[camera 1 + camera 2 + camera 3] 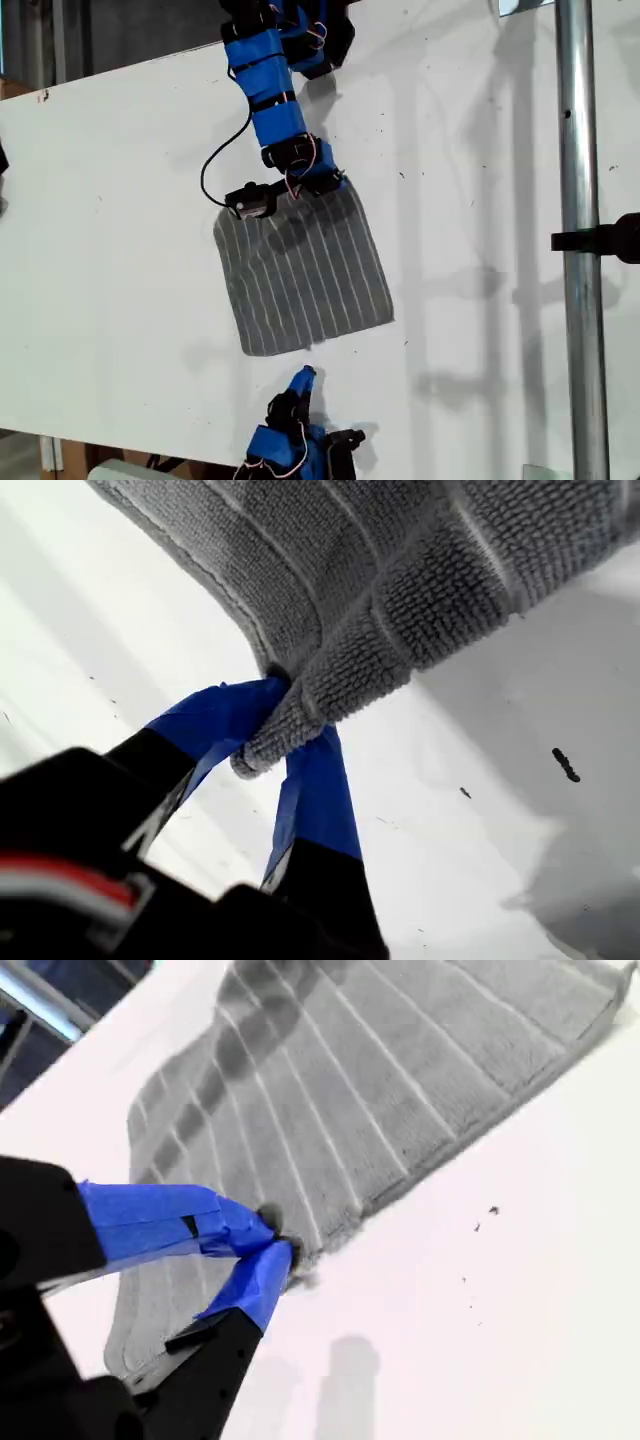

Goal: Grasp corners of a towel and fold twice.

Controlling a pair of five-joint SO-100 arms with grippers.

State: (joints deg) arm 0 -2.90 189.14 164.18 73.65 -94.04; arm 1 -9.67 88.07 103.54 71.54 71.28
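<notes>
- Towel (305,275) flat on table (120,200); my first gripper (285,735) jaws pinch one corner (262,752) thinly, so it may slip
- My second gripper (275,1250) jaws pressed together, holding nothing; may miss the near edge

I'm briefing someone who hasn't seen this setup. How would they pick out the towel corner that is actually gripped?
On the white table lies one grey striped towel. Follow its edge toward the exterior view's top, where a blue arm reaches down. The gripped corner is bunched between the jaws of my first gripper, while the other corners lie flat.
</notes>
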